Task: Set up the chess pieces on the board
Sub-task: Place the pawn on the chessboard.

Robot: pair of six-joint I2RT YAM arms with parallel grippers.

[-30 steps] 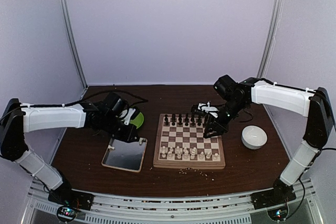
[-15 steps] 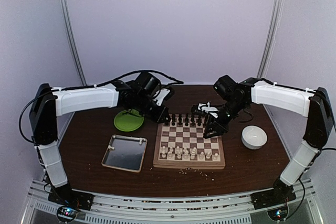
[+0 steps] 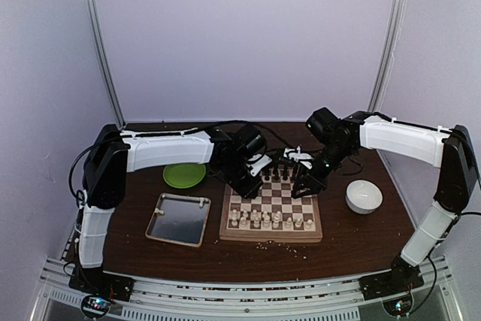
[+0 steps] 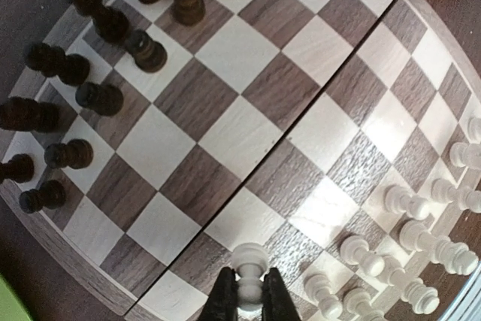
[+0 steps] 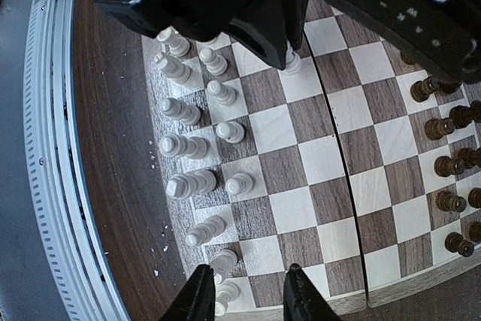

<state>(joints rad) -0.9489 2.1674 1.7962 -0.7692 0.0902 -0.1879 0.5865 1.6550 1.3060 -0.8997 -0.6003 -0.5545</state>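
Note:
The board point(image 3: 270, 237) lies mid-table, with dark chess pieces point(image 3: 274, 174) along its far rows and cream-white ones point(image 3: 270, 219) along its near rows. My left gripper point(image 3: 254, 180) hangs over the board's far-left part, shut on a white pawn point(image 4: 249, 268) above the squares point(image 4: 225, 133) near the white rows point(image 4: 406, 253). Dark pieces point(image 4: 98, 99) stand at the left of that view. My right gripper point(image 3: 304, 184) is open and empty over the board's right side, its jaws straddling squares point(image 5: 331, 201) beside white pieces point(image 5: 188, 148). The held pawn point(image 5: 290, 59) and dark pieces point(image 5: 451, 201) also show there.
A silver metal tray point(image 3: 179, 219) lies left of the board, with a green plate point(image 3: 184, 174) behind it. A white bowl point(image 3: 364, 196) stands right of the board. Pale crumbs point(image 3: 263, 244) lie along the board's near edge.
My left arm has swung right, from above the tray past the green plate to over the board, with the white pawn in its jaws. The right arm has not moved.

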